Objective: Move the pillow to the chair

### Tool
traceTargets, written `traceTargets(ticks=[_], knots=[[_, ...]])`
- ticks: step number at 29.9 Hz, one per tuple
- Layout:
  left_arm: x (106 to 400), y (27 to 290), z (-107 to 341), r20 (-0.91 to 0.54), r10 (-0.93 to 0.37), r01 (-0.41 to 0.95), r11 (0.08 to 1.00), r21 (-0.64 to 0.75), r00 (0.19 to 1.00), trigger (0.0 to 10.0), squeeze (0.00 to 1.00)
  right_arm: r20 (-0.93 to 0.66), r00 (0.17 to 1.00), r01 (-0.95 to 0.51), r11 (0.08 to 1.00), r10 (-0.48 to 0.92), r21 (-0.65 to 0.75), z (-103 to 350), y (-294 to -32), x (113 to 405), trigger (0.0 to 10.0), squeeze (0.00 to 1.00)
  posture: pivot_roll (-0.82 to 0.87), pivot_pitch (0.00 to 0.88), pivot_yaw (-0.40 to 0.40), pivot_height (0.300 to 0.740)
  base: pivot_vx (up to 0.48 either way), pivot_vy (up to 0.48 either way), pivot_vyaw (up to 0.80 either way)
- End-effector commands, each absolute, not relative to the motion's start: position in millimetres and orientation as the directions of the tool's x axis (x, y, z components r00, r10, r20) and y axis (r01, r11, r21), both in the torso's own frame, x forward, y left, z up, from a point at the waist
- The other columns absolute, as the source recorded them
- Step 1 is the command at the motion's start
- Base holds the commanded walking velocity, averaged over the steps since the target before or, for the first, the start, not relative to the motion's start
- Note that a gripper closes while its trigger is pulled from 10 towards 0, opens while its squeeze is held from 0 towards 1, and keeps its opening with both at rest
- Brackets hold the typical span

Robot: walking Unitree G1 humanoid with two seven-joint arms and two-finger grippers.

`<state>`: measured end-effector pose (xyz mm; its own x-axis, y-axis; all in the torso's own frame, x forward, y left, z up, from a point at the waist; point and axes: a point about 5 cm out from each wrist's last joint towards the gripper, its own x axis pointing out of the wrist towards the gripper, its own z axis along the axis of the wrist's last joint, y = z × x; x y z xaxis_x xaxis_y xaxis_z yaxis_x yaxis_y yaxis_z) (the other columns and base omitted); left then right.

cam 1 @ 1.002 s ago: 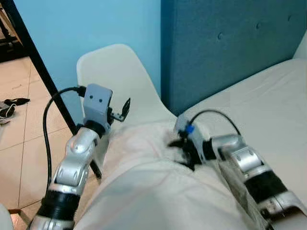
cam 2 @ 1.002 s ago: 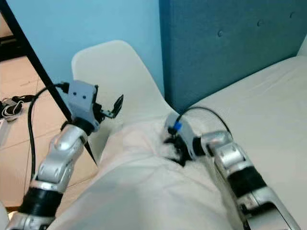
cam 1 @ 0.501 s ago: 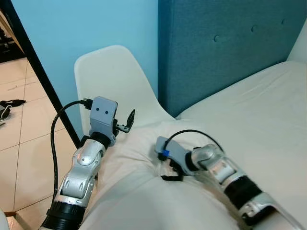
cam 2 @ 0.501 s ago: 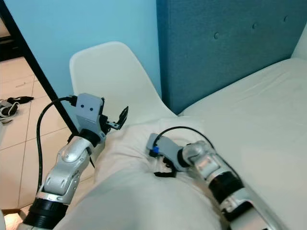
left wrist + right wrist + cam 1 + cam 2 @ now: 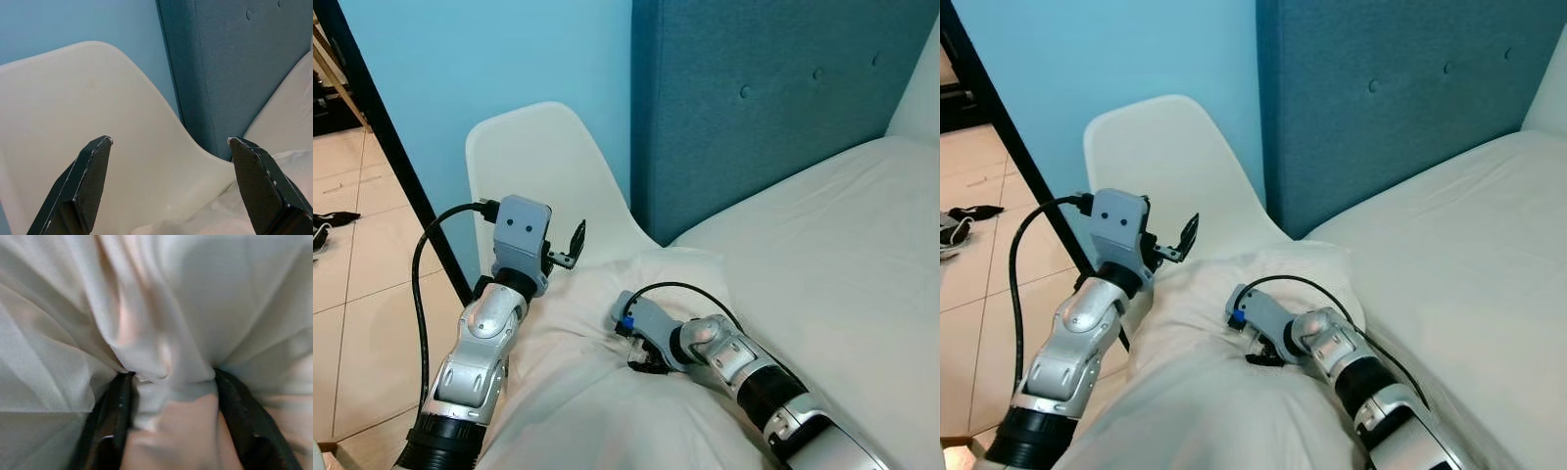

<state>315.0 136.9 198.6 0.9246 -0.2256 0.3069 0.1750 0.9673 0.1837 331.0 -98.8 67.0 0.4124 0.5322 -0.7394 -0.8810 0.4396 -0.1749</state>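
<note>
Two pincers in play: only my right one has anything in it.

Pillow spot: the pillow point(image 5: 607, 382) is bunched up low in front of me, its far end already lapping onto the seat of the chair point(image 5: 558, 176), the rest hanging toward me off the bed point(image 5: 842, 245) edge.

Chair direction: from my right pincer point(image 5: 644, 354) the chair sits at about 11 o'clock, backrest upright against the blue wall point(image 5: 489, 59), just beside the headboard point(image 5: 764, 88).

Long axis: the pillow seems to run from 6 o'clock near me up toward 12, so it's pretty much pointing at the seat already.

Right pincer: clamped on a fold of pillow fabric; in the right wrist view the cloth is pinched and puckered between both black fingers point(image 5: 115, 421).

Left pincer: my left pincer point(image 5: 570, 245) hangs spread wide over the pillow's left edge, gripping nothing, with the seat right ahead of it at 12. It's the nearer one to the chair.

Next move, my guess: shove and lift up toward 11 so the bulk lands on the seat, not just the corner.

Worry: soft cloth grip, so the fold could slip out, or the heavy near end could drag the whole thing off toward the floor point(image 5: 352, 264).
</note>
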Motion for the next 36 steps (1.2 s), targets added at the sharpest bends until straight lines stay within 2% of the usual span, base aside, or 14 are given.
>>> traceTargets(ticks=[1, 7, 11, 14, 20, 23, 24, 29, 35, 36], knots=[[314.5, 137.7, 199.7, 0.306, -0.215, 0.166, 0.97, 0.18, 0.927, 10.0, 0.0, -0.804, 0.367, -0.862, 0.497, 0.469, -0.103, 39.1, -113.9, 316.9, 0.0, 0.0, -0.17, 0.122, 0.028, 0.52, 0.0, 0.0, 0.0], [314.9, 136.8, 204.1, 0.319, -0.213, 0.162, 0.97, 0.179, 0.924, 10.0, 0.0, -0.672, 0.456, -0.788, 0.616, 0.583, 0.0, 67.4, -118.2, 336.5, 0.0, 0.0, -0.18, 0.125, 0.031, 0.52, 0.0, 0.0, 0.0], [315.0, 136.6, 204.6, 0.321, -0.213, 0.162, 0.97, 0.179, 0.923, 10.0, 0.0, -0.645, 0.472, -0.775, 0.632, 0.602, 0.023, 72.2, -118.9, 339.9, 0.0, 0.0, -0.18, 0.125, 0.031, 0.52, 0.0, 0.0, 0.0], [316.4, 135.2, 207.5, 0.329, -0.214, 0.163, 0.971, 0.175, 0.92, 10.0, 0.0, -0.443, 0.567, -0.703, 0.689, 0.694, 0.179, 113.2, -129.1, 358.5, 0.0, 0.0, -0.19, 0.125, 0.037, 0.52, 0.0, 0.0, 0.0], [318.0, 134.1, 211.1, 0.339, -0.216, 0.165, 0.971, 0.171, 0.916, 10.0, 0.0, -0.236, 0.625, -0.687, 0.668, 0.744, 0.287, 153.0, -135.8, 369.6, 0.0, 0.0, -0.19, 0.124, 0.04, 0.52, 0.0, 0.0, 0.0], [318.8, 134.2, 212.5, 0.342, -0.215, 0.165, 0.971, 0.17, 0.915, 10.0, 0.0, -0.155, 0.646, -0.688, 0.658, 0.747, 0.306, 169.5, -137.8, 373.6, 0.0, 0.0, -0.19, 0.12, 0.044, 0.52, 0.0, 0.0, 0.0], [319.4, 133.9, 214.4, 0.347, -0.215, 0.165, 0.972, 0.169, 0.913, 10.0, 0.0, -0.06, 0.669, -0.693, 0.65, 0.741, 0.312, 190.6, -141.0, 378.1, 0.0, 0.0, -0.19, 0.12, 0.044, 0.52, 0.0, 0.0, 0.0], [320.1, 133.4, 216.0, 0.351, -0.217, 0.166, 0.971, 0.169, 0.911, 10.0, 0.0, -0.007, 0.673, -0.714, 0.651, 0.74, 0.256, 209.9, -143.5, 380.1, 0.0, 0.0, -0.19, 0.12, 0.044, 0.52, 0.0, 0.0, 0.0], [320.8, 133.4, 217.8, 0.356, -0.217, 0.166, 0.972, 0.168, 0.909, 10.0, 0.0, 0.109, 0.726, -0.682, 0.692, 0.679, 0.237, 242.3, -154.7, 387.2, 0.0, 0.0, -0.19, 0.115, 0.047, 0.52, 0.0, 0.0, 0.0], [321.2, 133.4, 218.6, 0.359, -0.216, 0.166, 0.972, 0.166, 0.908, 10.0, 0.0, 0.211, 0.74, -0.672, 0.7, 0.638, 0.242, 266.6, -160.0, 390.2, 0.0, 0.0, -0.19, 0.115, 0.047, 0.52, 0.0, 0.0, 0.0]])
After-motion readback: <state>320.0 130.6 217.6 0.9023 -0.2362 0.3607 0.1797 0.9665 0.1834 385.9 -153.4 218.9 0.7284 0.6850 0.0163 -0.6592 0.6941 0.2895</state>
